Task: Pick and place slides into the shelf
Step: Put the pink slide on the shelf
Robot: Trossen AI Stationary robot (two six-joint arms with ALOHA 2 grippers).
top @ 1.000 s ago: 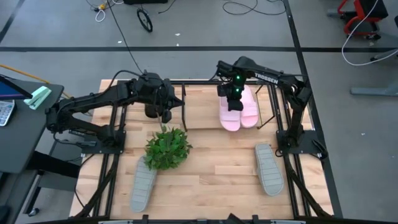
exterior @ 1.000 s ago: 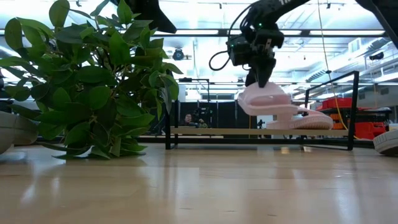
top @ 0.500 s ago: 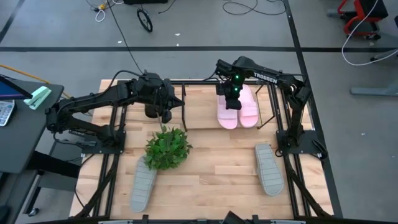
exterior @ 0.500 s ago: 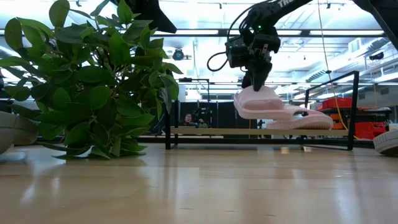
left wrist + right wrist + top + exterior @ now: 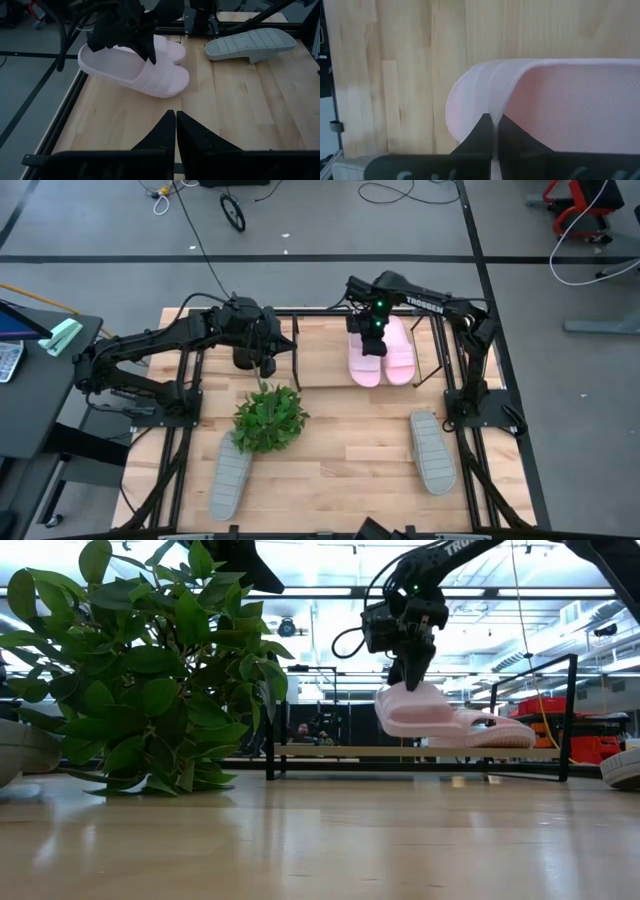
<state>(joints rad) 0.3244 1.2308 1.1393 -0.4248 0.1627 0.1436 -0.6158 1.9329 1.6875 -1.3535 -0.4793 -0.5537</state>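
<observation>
White lettering reading "TROSSEN" runs along the right arm's upper link, right of centre near the top of the high view; no other writing is legible.

The right gripper (image 5: 372, 340) is clamped on the strap edge of a light pink slide (image 5: 364, 361), which in the low view hangs tilted from the fingers (image 5: 486, 125), toe end lower, just above the shelf (image 5: 420, 751). In the right wrist view the two dark fingers pinch the pink strap between them with almost no gap. The second pink slide (image 5: 399, 352) lies on the shelf's slanted board just beside the held one, on its right in the high view; the two seem to touch, though the gripper hides the contact.

The left gripper (image 5: 256, 356) hovers over the shelf's left end, in the upper left of the tabletop (image 5: 340, 435), its fingers (image 5: 162, 132) pressed together on nothing (seen in the left wrist view).

One grey slide (image 5: 431, 450) lies at lower right of the table, another grey slide (image 5: 229, 477) at lower left, below the green plant (image 5: 269, 418).

The table is pale jointed wood on a black frame. Around it is grey concrete floor with cables; the low view shows a bright workshop with ceiling lights behind.
</observation>
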